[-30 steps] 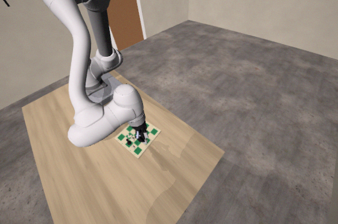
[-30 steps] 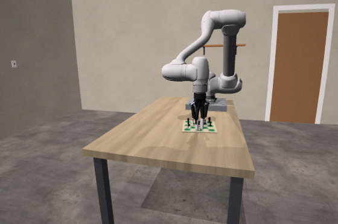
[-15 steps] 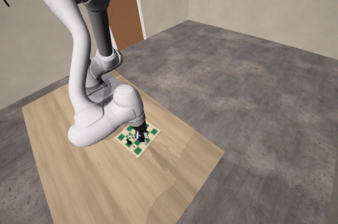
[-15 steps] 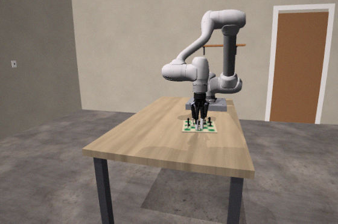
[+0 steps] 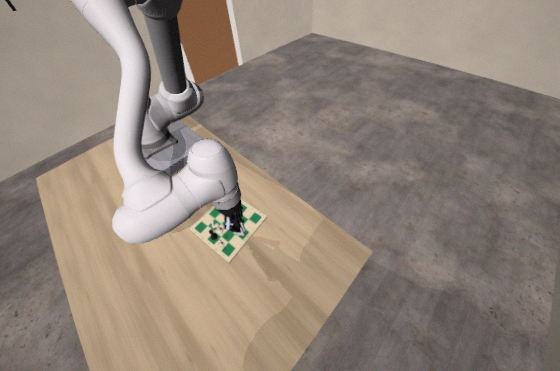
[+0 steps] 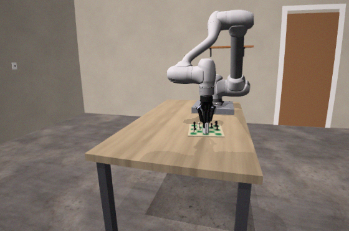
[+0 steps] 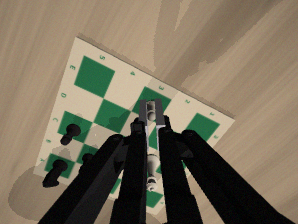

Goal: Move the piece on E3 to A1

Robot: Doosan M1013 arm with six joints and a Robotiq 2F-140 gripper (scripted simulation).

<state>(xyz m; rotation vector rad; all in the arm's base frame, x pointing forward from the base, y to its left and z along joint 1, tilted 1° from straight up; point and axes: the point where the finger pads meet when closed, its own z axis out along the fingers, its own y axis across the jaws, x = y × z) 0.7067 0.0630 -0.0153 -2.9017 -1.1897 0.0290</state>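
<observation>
White slim chess piece [image 7: 152, 129] on E3 pinched in black two-finger gripper [image 7: 151, 108], nearly closed, on green-and-cream chessboard [image 7: 90, 76]. Apparently unlifted; carry to A1 remaining, black pieces [image 7: 70, 133] left untouched.

A small white chess piece [image 7: 151, 121] is seen upright on a square of the green-and-cream board [image 7: 90, 75], mostly hidden between grey fingertip pads.

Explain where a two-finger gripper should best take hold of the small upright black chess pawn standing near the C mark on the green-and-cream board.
Probably its narrow neck just under the round head, coming straight down from above: the black pawn stands upright, its wide base sits low on the board with other black pieces close by.
</observation>
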